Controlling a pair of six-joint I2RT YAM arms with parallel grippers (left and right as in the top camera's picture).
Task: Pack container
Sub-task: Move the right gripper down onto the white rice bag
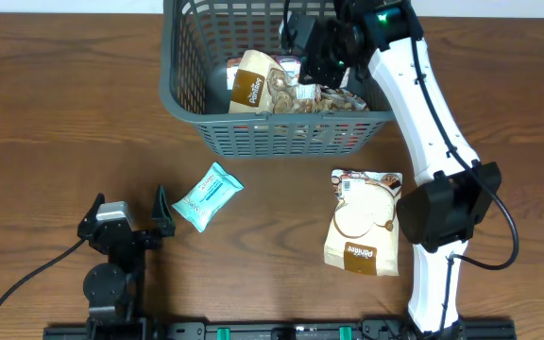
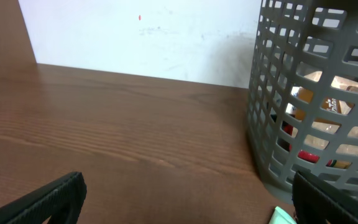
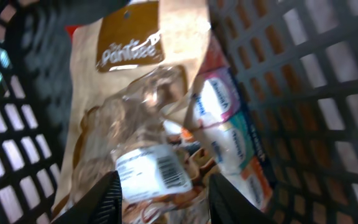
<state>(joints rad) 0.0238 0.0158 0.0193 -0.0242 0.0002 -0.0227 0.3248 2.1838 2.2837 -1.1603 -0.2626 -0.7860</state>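
The container (image 1: 182,99) sits at 12 o'clock on the worktop (image 1: 55,113). The right gripper (image 3: 169,196) is down inside it, jaws partly parted astride a brown Panitee snack bag (image 3: 123,112) that lies on the other packs. This looks like the release step. The left gripper (image 1: 128,195) waits at 8 o'clock, wide open and empty.

Next, probably, is lifting clear for the second brown bag (image 1: 364,222) at 4 o'clock, or the teal pack (image 1: 208,195).

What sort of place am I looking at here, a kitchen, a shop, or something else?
Probably a robotics test bench: a white robot arm and a black arm at a wood-grain table, a plain white wall behind, snack packs staged beside a grey basket.
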